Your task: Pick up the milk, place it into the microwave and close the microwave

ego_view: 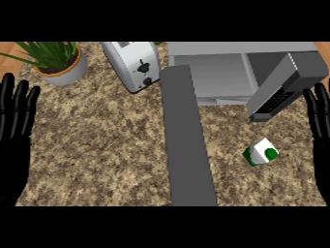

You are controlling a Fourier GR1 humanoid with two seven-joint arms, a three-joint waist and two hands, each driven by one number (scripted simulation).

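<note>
We find the milk [261, 152] lying on the speckled counter [103, 145] at the frame's lower right, well left of our right hand [329, 140], untouched. That hand rests at the right edge, fingers straight and up; our left hand [7, 131] (likewise spread) rests at the left edge. Above the milk, the microwave [232, 68] stands with its door [278, 89] swung open.
</note>
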